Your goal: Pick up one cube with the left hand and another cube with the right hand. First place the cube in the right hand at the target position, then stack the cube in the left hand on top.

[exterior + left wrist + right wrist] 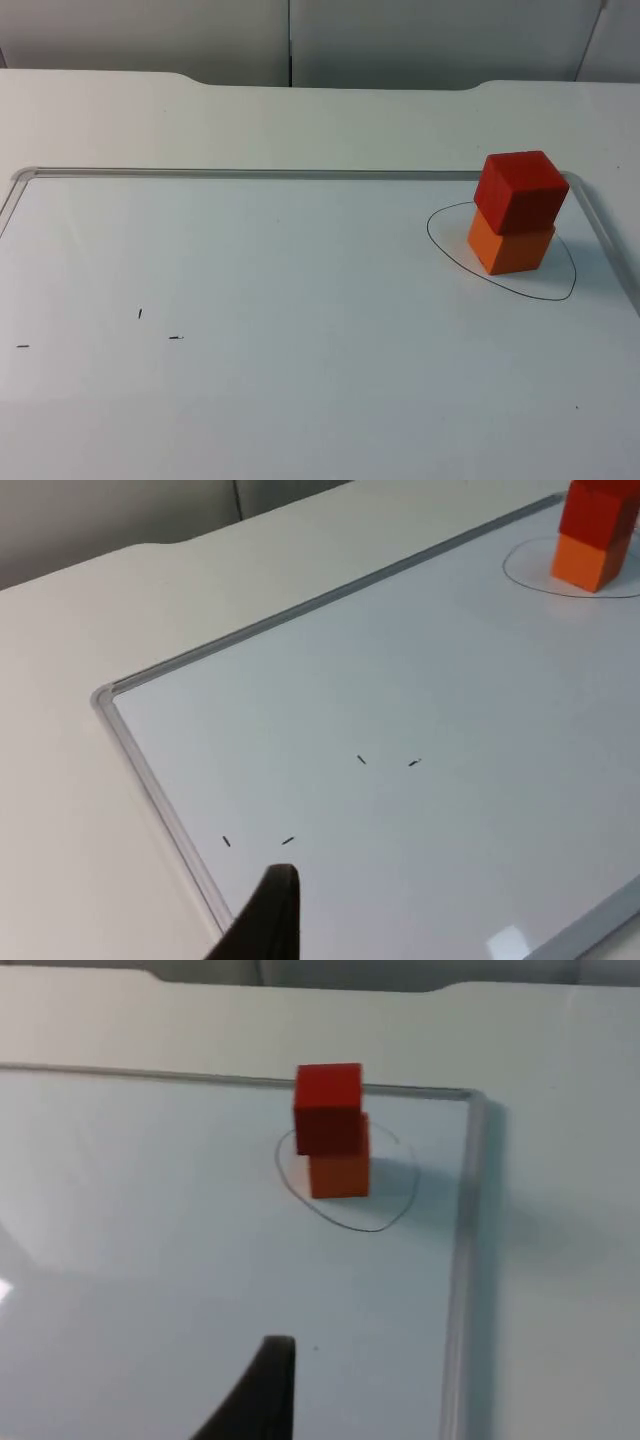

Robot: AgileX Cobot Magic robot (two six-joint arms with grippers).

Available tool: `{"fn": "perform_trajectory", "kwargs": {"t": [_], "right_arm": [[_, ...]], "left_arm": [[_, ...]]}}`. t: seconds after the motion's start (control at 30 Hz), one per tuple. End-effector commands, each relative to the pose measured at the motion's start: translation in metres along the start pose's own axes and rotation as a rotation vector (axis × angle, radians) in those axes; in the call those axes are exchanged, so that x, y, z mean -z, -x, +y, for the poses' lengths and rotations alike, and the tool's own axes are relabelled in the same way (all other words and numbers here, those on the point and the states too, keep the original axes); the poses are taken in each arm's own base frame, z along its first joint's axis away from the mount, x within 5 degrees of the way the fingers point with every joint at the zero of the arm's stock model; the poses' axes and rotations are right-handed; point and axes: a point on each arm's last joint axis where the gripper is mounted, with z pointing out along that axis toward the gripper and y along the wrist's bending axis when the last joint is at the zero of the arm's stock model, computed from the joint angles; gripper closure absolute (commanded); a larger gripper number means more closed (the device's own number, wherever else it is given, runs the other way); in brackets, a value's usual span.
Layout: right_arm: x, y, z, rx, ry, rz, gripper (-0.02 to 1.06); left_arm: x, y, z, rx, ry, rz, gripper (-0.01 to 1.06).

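A: Top view. What stood at the target?
B: Red cube [521, 190] sat on the orange cube [510, 247], slightly skewed, inside the drawn outline [500, 255] near the far right corner of the whiteboard [300, 320]. Small pen marks [140, 314] lay near the board's left side.
A: Left wrist view?
B: One black fingertip of the left gripper [262, 920] hung over the board's framed edge, close to the marks [362, 760]. The stack was well apart from it. Finger spacing: could not tell.
A: Right wrist view?
B: Right gripper [262, 1390] fingertip hovered above the board, the stack beyond it within the outline, near the frame corner. Finger spacing: could not tell.
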Motion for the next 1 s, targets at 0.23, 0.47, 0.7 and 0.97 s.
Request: {"fn": "perform_trajectory", "kwargs": {"t": [0.23, 0.47, 0.7, 0.97], "right_arm": [[-0.0012, -0.0007, 0.0009, -0.06, -0.124, -0.011, 0.0], [-0.0012, -0.0007, 0.0009, -0.06, -0.124, -0.011, 0.0], [-0.0012, -0.0007, 0.0009, -0.062, -0.124, -0.011, 0.0], [-0.0012, -0.0007, 0.0009, -0.062, -0.124, -0.011, 0.0]], "left_arm": [[0.0008, -0.0006, -0.001, 0.056, 0.103, -0.003, 0.07], [0.0014, -0.0009, -0.0019, 0.109, 0.205, 0.003, 0.07], [0.0019, -0.0012, -0.0028, 0.155, 0.293, 0.008, 0.07], [0.0024, -0.0014, -0.0038, 0.209, 0.396, 0.014, 0.07]]}}
